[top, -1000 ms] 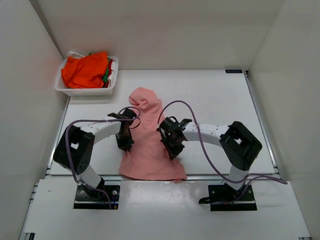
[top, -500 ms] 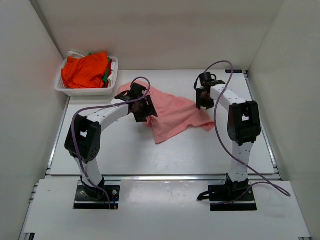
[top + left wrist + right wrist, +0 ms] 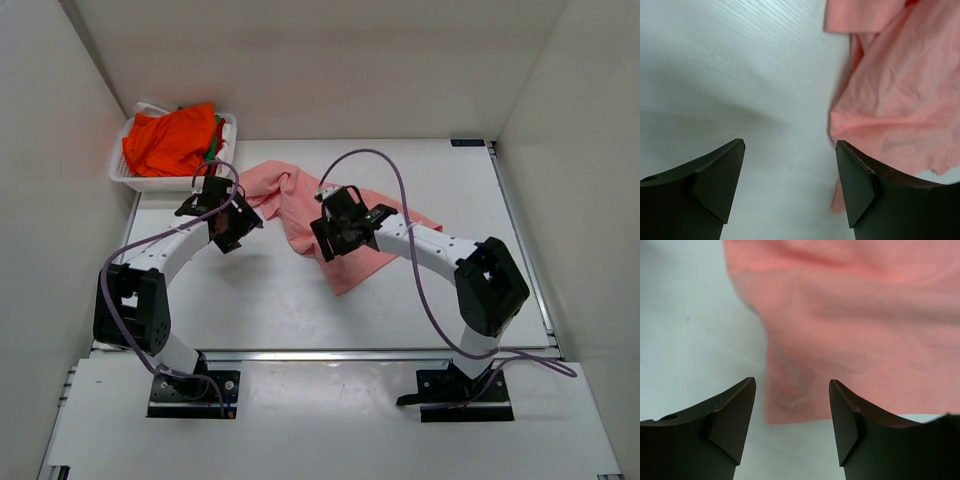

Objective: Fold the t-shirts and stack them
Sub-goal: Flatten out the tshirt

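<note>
The salmon-pink t-shirt point(image 3: 385, 250) lies crumpled and spread slantwise across the middle of the table, and nothing holds it. My left gripper point(image 3: 230, 232) hovers open over bare table just left of the shirt's left edge point(image 3: 890, 90); nothing sits between its fingers point(image 3: 790, 145). My right gripper point(image 3: 335, 238) is open above the shirt's lower edge point(image 3: 850, 315), with cloth and bare table showing between its fingers point(image 3: 792, 382). The orange t-shirt point(image 3: 170, 140), with a bit of green cloth point(image 3: 212, 150), is heaped in the basket at the back left.
The white slotted basket point(image 3: 165, 183) stands in the back left corner against the left wall. White walls close the table on the left, back and right. Purple cables arc over both arms.
Both grippers have opened and let go of the pink shirt. It moved from lying lengthwise near the front to a crumpled spread farther back. The left arm drew left, the right arm swung back to centre.
</note>
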`<action>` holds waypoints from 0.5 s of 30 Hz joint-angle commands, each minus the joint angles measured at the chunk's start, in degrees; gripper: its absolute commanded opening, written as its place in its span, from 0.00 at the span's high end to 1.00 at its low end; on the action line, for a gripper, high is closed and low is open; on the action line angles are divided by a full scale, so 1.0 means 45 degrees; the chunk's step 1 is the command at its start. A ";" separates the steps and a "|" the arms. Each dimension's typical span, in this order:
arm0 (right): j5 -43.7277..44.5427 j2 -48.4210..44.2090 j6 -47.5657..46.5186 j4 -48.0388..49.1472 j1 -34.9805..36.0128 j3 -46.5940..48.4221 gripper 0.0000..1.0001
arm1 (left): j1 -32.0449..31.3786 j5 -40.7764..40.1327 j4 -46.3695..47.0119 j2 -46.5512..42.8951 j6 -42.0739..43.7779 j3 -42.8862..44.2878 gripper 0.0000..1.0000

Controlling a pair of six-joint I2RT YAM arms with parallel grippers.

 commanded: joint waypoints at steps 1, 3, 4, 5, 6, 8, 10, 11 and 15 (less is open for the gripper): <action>-0.0397 0.0460 0.0640 0.1225 0.0000 -0.1047 0.42 | 0.0235 -0.1487 0.0424 0.0113 0.0568 -0.0025 0.16; -0.0416 0.0773 0.0834 0.1225 0.0273 -0.1379 0.43 | 0.0431 -0.1606 0.0854 0.0543 0.0609 0.0248 0.16; -0.0339 0.0794 0.1126 0.1226 0.0371 -0.1555 0.44 | 0.0393 -0.1743 0.1204 0.0854 0.0666 0.0365 0.16; -0.0184 0.0852 0.1245 0.1226 0.0488 -0.1788 0.45 | 0.0373 -0.1860 0.1439 0.1380 0.0744 0.0695 0.16; -0.0279 0.0968 0.1169 0.1245 0.0702 -0.1868 0.46 | 0.0334 -0.2132 0.1480 0.1655 0.0861 0.1105 0.16; -0.0163 0.1163 0.1207 0.0933 0.1093 -0.2005 0.47 | 0.0082 -0.2466 0.1384 0.2979 0.1076 0.1981 0.16; 0.0206 0.1185 0.1323 0.0565 0.1600 -0.2103 0.49 | -0.0095 -0.2914 0.1092 0.4170 0.1077 0.3137 0.17; 0.0266 0.1030 0.1479 0.0446 0.1777 -0.2123 0.49 | -0.0270 -0.2916 0.0819 0.4874 0.1096 0.3971 0.18; 0.0287 -0.0431 0.1461 -0.0198 0.1759 -0.3173 0.45 | -0.0506 -0.3014 0.0251 0.6965 0.0882 0.6376 0.17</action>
